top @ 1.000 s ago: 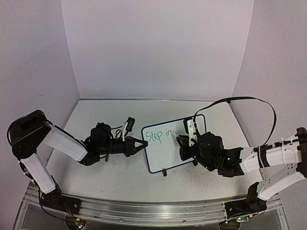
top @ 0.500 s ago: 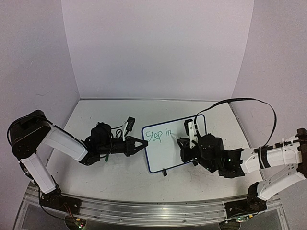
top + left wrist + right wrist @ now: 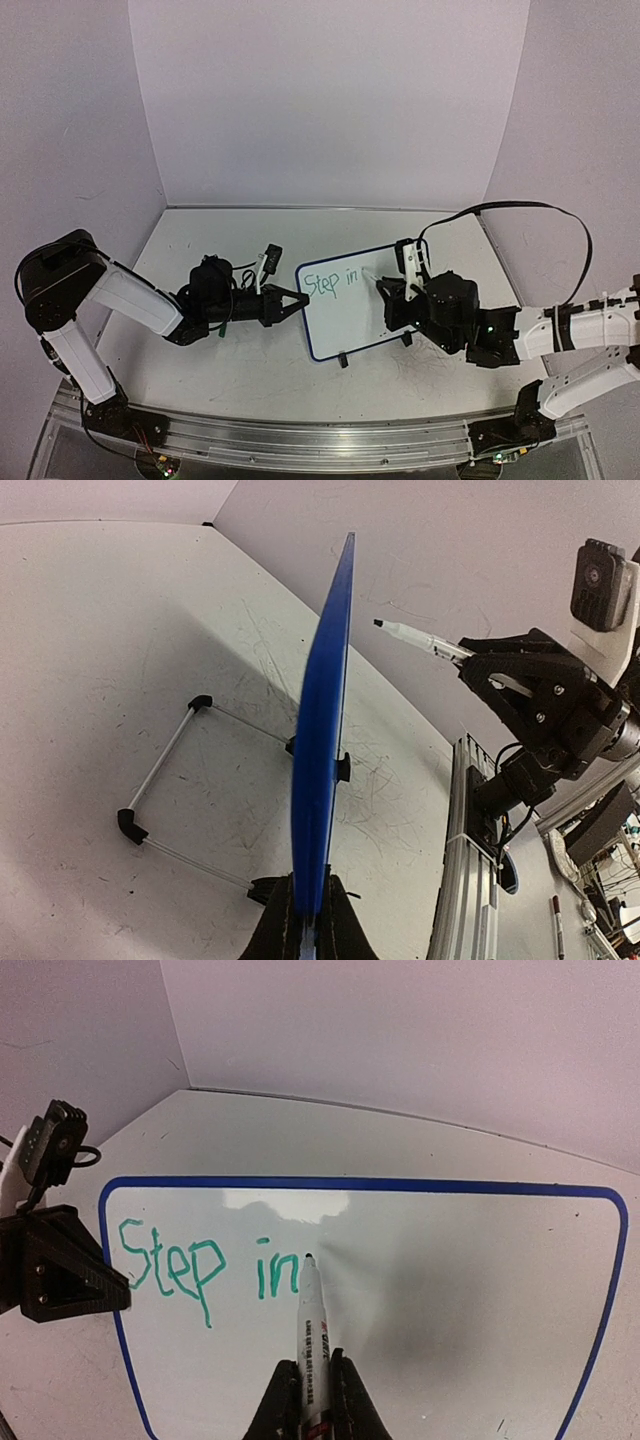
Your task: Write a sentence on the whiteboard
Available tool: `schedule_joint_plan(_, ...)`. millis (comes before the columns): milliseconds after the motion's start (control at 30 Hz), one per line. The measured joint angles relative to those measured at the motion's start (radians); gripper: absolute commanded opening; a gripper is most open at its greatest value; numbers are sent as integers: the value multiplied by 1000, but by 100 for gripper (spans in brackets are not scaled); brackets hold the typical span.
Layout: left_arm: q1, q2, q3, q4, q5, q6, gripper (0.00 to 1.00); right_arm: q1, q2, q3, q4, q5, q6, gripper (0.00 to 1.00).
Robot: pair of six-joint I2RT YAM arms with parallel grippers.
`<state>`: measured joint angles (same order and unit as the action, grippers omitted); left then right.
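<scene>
Top view: the whiteboard (image 3: pixel 345 325) stands on the table (image 3: pixel 230 370); the left gripper (image 3: pixel 298 302) clamps its left edge.
Left wrist view: board edge-on between the jaws.
Right wrist view: the right gripper (image 3: pixel 312 1380) grips a marker (image 3: pixel 310 1320), tip beside the sentence (image 3: pixel 205 1265) "Step in".

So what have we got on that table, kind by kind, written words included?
Robot arms: 2, left and right
Whiteboard: 1
Pen: 1
Green words: 2, "Step" and "in"
Total: 6
</scene>
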<state>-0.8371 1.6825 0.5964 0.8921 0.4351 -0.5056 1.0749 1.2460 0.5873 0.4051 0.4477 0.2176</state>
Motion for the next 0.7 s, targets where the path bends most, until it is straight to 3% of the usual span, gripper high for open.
schedule_joint_plan(700, -2, 0, 0, 0, -2, 0, 0, -27, 54, 55, 44, -21, -58, 0)
